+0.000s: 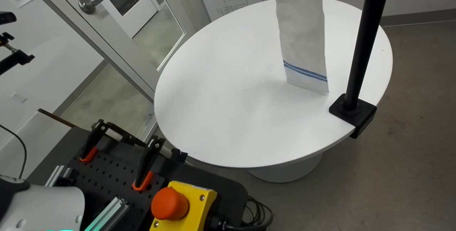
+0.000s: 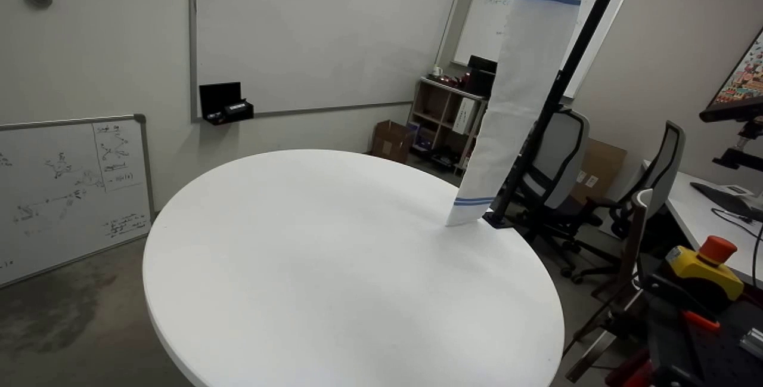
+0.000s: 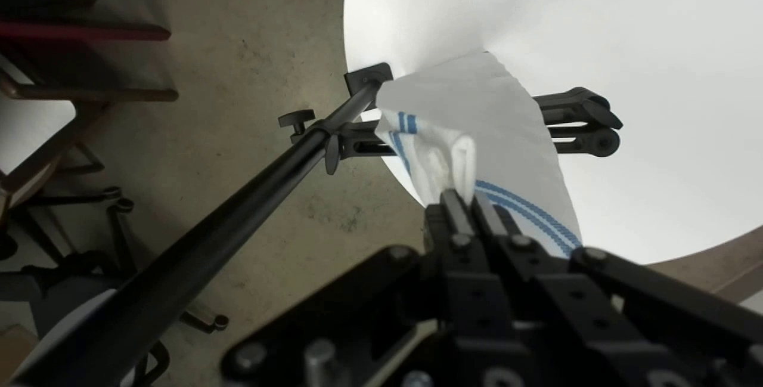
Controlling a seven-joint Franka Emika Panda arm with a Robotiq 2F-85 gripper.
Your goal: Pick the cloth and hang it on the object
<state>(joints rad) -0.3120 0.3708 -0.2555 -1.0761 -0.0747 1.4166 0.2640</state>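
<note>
While your claw (image 3: pixel 467 196) grips the cloth (image 3: pixel 506 118): picking looks done, so hanging is likely the step in hand.
Claw: its jaws are pinched together on a fold of the cloth, near blue stripes.
Cloth: from that pinched fold it spreads out below and beyond your fingertips; in both exterior views it falls as a long strip beside the black pole (image 1: pixel 366 42), its lower edge close over the table (image 1: pixel 228 99). Touching or just clear, you can't tell.
Bracket (image 3: pixel 587 110): probably your hanging point, it shows on either side of the cloth in the wrist view, with the cloth crossing over it. Whether it bears any weight isn't shown.
Next move: you'd likely want to settle the cloth across the bracket with enough on each side to balance, then part the jaws gently; let go too soon and it could slide off.
</note>
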